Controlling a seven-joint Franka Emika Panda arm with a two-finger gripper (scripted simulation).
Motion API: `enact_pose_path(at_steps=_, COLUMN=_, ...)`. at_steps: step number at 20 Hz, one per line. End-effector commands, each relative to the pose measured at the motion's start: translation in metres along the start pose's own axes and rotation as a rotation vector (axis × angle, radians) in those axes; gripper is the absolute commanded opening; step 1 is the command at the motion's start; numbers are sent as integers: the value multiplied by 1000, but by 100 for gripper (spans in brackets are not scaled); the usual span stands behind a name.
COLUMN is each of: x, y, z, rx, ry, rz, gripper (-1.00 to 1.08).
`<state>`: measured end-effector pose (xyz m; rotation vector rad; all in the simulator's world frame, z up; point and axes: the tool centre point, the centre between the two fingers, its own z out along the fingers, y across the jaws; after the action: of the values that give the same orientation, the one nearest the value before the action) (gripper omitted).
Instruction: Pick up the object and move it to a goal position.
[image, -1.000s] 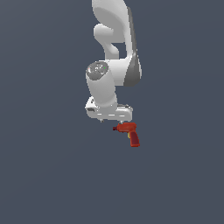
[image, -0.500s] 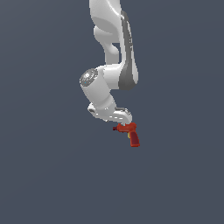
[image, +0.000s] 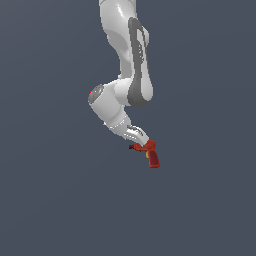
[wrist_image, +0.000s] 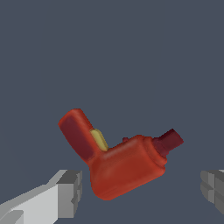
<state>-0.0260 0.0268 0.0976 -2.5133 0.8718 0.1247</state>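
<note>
The object is a small red drill with a darker handle, a yellow trigger spot and a short dark nose. It lies on the flat grey ground in the middle of the exterior view. My gripper is right over the drill's body end, tilted down from the exterior view's left. In the wrist view the drill lies between my two grey fingertips. The gripper is open, and there is a gap on each side of the drill's body.
A plain dark grey ground fills both views. The white arm rises above the drill.
The arm has bent lower and its elbow has swung toward the exterior view's left, bringing the gripper down close to the drill. The drill has not moved.
</note>
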Motion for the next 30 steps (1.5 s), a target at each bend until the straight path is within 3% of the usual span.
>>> enact_pose_path(at_steps=1, x=-2, y=1, z=5, rx=39, ry=-6, rz=63, gripper=108)
enact_pose_path(at_steps=17, x=-10, y=17, z=32, rx=254, ry=-37, rz=473, gripper=108)
enact_pose_path(at_steps=30, x=-14, y=26, z=43, rx=333, ry=-47, rz=663, gripper=108)
